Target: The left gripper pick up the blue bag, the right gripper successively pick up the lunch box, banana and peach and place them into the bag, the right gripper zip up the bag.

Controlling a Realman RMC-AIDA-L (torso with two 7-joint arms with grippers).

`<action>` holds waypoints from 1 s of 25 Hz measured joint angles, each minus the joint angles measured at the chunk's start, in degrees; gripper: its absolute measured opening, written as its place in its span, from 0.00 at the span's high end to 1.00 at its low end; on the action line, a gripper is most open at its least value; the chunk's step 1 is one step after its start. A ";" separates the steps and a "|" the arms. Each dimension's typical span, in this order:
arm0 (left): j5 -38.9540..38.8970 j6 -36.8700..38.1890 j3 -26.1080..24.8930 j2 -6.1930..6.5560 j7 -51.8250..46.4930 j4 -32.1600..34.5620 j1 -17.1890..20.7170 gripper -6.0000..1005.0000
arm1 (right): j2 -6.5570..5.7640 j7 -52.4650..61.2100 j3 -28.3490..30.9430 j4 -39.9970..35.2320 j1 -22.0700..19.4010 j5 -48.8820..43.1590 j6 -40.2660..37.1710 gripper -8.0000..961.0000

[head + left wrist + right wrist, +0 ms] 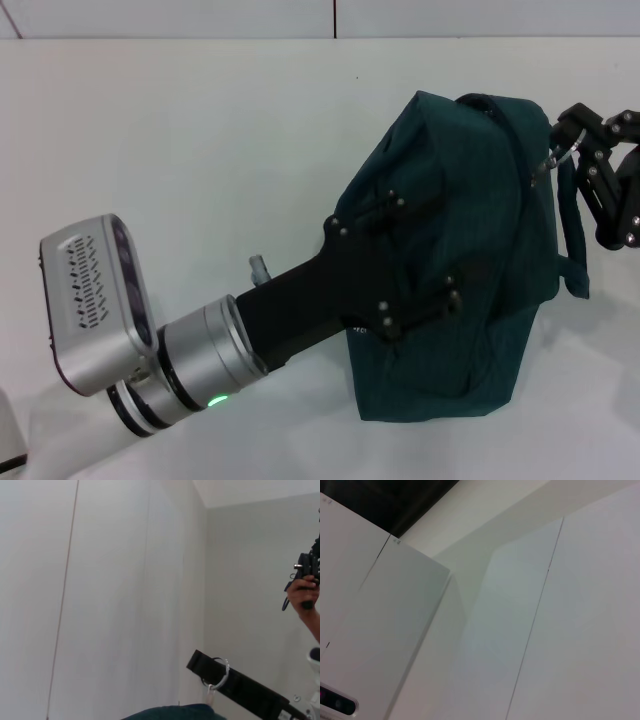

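Note:
The blue bag (470,250) hangs lifted above the white table, bulging and closed along its top as far as I can see. My left gripper (420,255) is shut on the bag's near side, its black fingers pressed into the fabric. My right gripper (578,140) is at the bag's upper right corner, shut on the zipper's metal ring pull (557,153). In the left wrist view the ring pull (219,675) loops around the right gripper's black finger (240,686) above the bag's edge (175,712). The lunch box, banana and peach are out of view.
The white table (200,160) stretches left of and behind the bag to a white wall. A white object (6,430) pokes in at the near left corner. A person's hand with a black device (302,592) shows in the left wrist view.

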 joint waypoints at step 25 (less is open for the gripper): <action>3.97 8.09 -0.46 0.41 7.40 -6.22 0.15 0.80 | 0.00 6.41 -2.82 1.09 1.57 -0.08 0.06 0.96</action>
